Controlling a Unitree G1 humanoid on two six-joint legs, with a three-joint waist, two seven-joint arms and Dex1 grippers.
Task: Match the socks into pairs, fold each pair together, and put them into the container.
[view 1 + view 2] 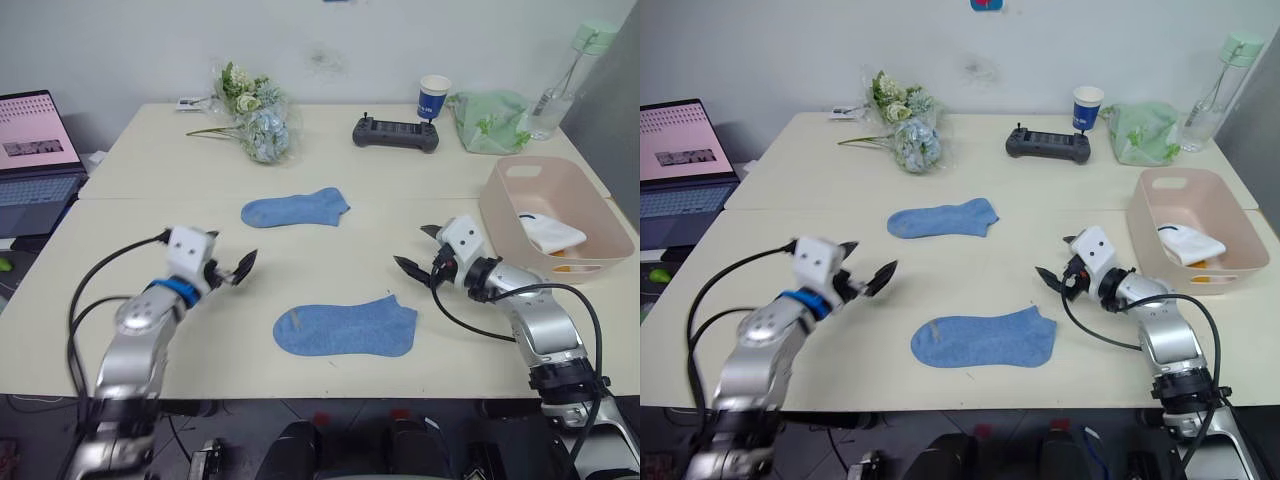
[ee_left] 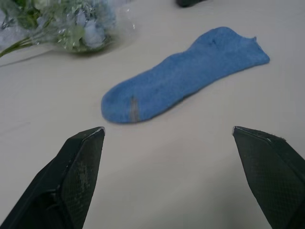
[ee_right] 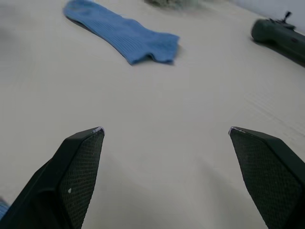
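Two light blue socks lie flat on the table: the far sock [image 1: 295, 209] near the middle and the near sock [image 1: 347, 328] toward the front edge. The far sock [image 2: 183, 76] lies ahead of my left gripper [image 1: 232, 272], which hovers open and empty to the left of the near sock. My right gripper [image 1: 410, 246] is open and empty too, to the right of the near sock, beside the pink container [image 1: 530, 163]. A white sock [image 1: 550, 232] and a bit of orange sock [image 1: 565, 253] lie inside the container. The right wrist view also shows the far sock [image 3: 126, 33].
A laptop [image 1: 35, 160] stands at the far left. Along the back of the table are a flower bunch [image 1: 255, 120], a black controller [image 1: 395, 133], a paper cup [image 1: 434, 98], a pale green bag [image 1: 490, 122] and a bottle [image 1: 565, 80].
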